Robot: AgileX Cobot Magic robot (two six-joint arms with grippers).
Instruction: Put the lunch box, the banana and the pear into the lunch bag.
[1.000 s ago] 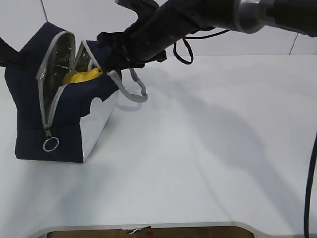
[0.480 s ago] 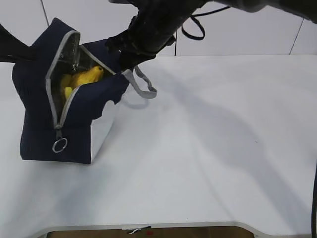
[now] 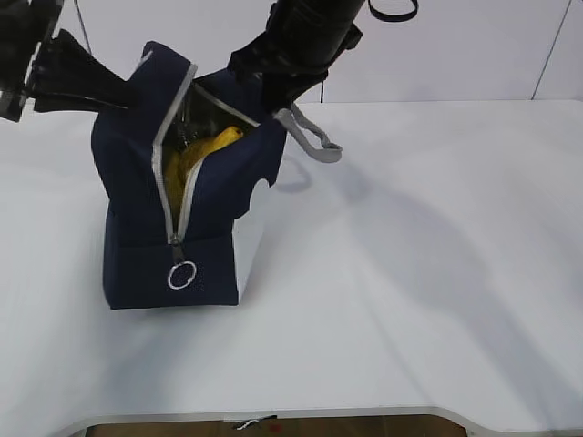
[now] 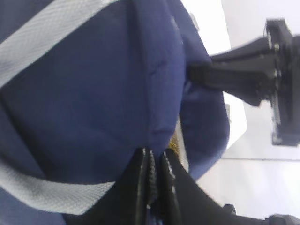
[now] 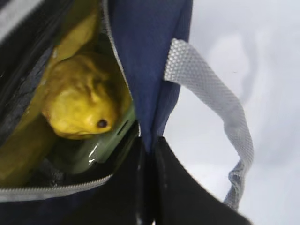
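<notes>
The navy lunch bag [image 3: 146,246] stands on the white table, its zipper open at the top. Yellow fruit, apparently the banana [image 3: 214,146], shows through the opening. In the right wrist view the pear [image 5: 77,101] lies on the sage-green lid of the lunch box [image 5: 105,143], and the banana [image 5: 75,35] lies behind it, all inside the bag [image 5: 145,56]. My left gripper [image 3: 127,91] is shut on the bag's left top fabric [image 4: 93,93]; its jaws [image 4: 152,161] pinch the cloth. My right gripper [image 3: 269,91] is shut on the bag's right rim, pinching it [image 5: 147,150].
A grey strap handle [image 3: 314,137] hangs off the bag's right side, and also shows in the right wrist view [image 5: 211,103]. The zipper's ring pull [image 3: 182,275] hangs at the bag's front. The white table [image 3: 410,273] stretches to the right and front; its front edge is near the bottom.
Both grippers have carried the bag to the right and a little toward the front. The bag stands more upright and its opening is narrower.
</notes>
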